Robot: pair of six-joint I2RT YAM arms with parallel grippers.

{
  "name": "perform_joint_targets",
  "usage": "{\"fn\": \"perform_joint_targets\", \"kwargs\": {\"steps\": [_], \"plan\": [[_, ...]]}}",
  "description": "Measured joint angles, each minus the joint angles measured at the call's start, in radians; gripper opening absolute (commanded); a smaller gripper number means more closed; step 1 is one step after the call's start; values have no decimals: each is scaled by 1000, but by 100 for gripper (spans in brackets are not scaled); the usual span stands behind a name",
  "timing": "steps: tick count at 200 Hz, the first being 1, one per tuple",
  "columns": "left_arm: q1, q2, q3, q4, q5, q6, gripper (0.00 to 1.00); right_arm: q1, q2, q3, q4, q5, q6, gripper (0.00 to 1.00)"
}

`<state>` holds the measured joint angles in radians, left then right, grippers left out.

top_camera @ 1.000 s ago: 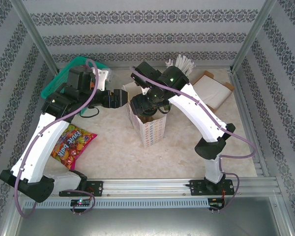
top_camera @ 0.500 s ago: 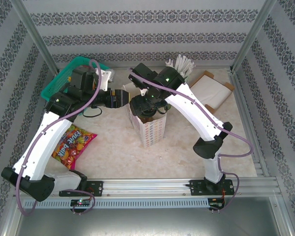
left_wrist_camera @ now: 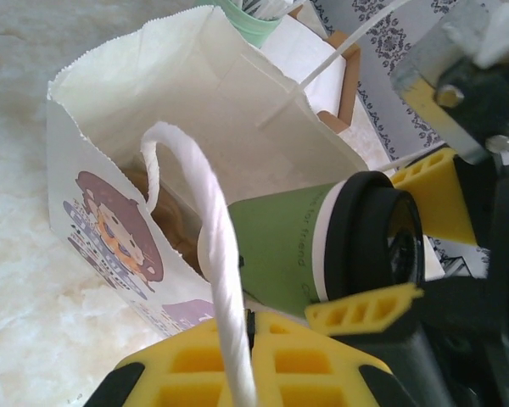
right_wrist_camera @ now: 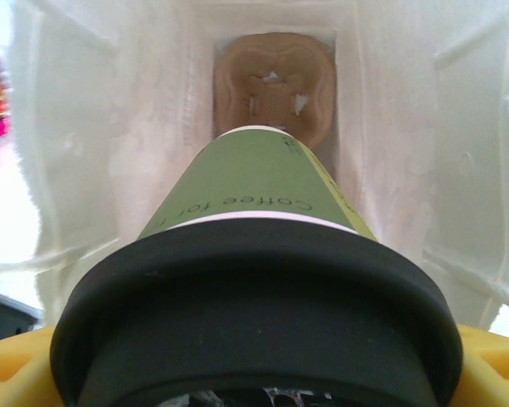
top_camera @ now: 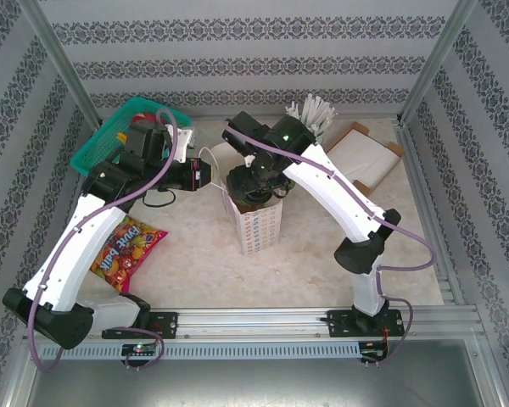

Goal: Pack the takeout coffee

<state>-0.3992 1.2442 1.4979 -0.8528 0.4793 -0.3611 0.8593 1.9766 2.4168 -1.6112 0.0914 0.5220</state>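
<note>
Right claw (left_wrist_camera: pixel 399 250) clamps the takeout coffee (right_wrist_camera: pixel 254 195) by its stiff lid (right_wrist_camera: pixel 254 339), since the paper walls look crushable. Left claw (left_wrist_camera: pixel 248 348) pinches the bag handle (left_wrist_camera: pixel 212 229).

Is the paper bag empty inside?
No, a brown tray lies at the bottom of the bag, beyond the cup.

Your bag (right_wrist_camera: pixel 119 127) stands open, walls clear of the cup (right_wrist_camera: pixel 254 182) on both sides; a tray (right_wrist_camera: pixel 274 85) lies on its floor.
</note>
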Motion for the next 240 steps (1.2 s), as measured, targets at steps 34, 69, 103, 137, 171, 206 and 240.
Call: {"fn": "perform_joint_targets", "kwargs": {"steps": [34, 69, 103, 137, 171, 206, 240], "plan": [[0, -1, 0, 1, 27, -8, 0, 1, 0, -4, 0, 9, 16, 71], [0, -6, -14, 9, 72, -11, 0, 3, 20, 35, 0, 5, 31, 71], [0, -7, -18, 9, 90, -10, 0, 3, 45, 45, 0, 5, 38, 72], [0, -6, -18, 9, 97, -10, 0, 3, 56, 44, 0, 5, 45, 71], [0, -5, -18, 10, 97, -10, 0, 3, 56, 29, 0, 5, 45, 72], [0, -3, -18, 10, 102, -5, 0, 3, 56, 26, 0, 2, 53, 72], [0, -3, -21, 18, 118, 16, 0, 3, 60, 26, 0, 8, 56, 72]]}}
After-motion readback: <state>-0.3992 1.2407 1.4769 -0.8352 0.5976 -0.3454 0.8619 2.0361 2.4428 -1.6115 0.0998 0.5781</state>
